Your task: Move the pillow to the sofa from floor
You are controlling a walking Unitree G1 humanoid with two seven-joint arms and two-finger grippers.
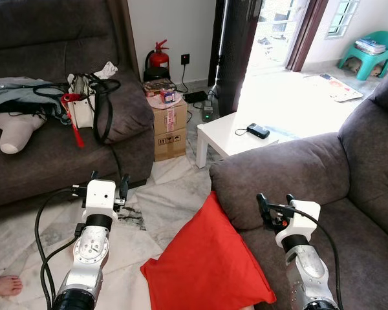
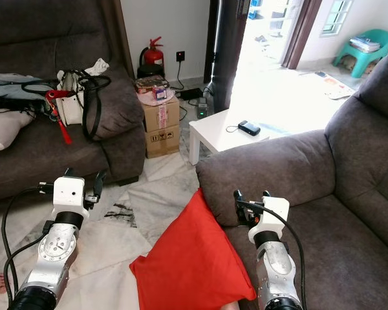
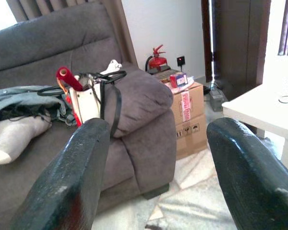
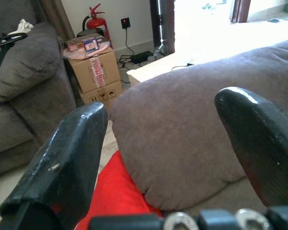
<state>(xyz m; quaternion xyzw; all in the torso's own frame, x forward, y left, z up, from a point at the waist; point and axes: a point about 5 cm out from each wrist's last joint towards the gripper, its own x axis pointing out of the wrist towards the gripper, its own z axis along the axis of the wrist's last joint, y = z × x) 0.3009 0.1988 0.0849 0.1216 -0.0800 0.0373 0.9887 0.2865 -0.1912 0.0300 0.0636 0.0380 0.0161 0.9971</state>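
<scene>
A red pillow (image 1: 204,261) stands tilted on the marble floor, leaning against the front of the grey sofa (image 1: 349,174) on my right, just below its armrest (image 1: 271,174). The right gripper (image 1: 273,205) hovers open above the sofa seat, just right of the pillow's upper corner; its wrist view looks over that red corner (image 4: 115,191) at the armrest. My left gripper (image 1: 108,183) is open over the floor to the pillow's left, with nothing between its fingers (image 3: 72,177).
A second dark sofa (image 1: 45,142) on the left holds a bag (image 1: 90,97), clothes and cables. Cardboard boxes (image 1: 169,129), a fire extinguisher (image 1: 158,59) and a white low table (image 1: 236,135) with a phone stand ahead. A person's bare foot (image 1: 3,284) rests at the lower left.
</scene>
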